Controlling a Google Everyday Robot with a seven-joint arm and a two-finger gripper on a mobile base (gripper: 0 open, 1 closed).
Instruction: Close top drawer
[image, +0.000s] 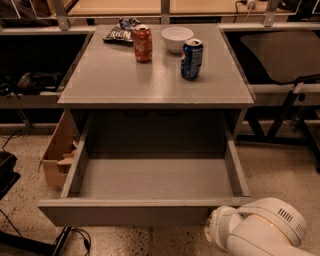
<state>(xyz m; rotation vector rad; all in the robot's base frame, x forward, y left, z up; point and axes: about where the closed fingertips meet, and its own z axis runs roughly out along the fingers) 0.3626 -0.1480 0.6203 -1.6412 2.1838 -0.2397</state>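
Observation:
The top drawer (155, 177) is a wide matte-grey shallow box, pulled far out of the grey cabinet (150, 80) and empty inside. Its plain flat front (125, 212) faces the lower edge of the view. My gripper (216, 231) is at the end of the white rounded arm (265, 230) at the lower right. It sits right by the right end of the drawer front, low and just outside it. The lower drawer fronts are hidden beneath the open drawer.
On the cabinet top stand a red soda can (143, 43), a blue soda can (192, 59), a white bowl (177, 38) and a snack bag (119, 31). A cardboard box (56, 157) sits on the floor at the left. Dark tables and chair legs flank both sides.

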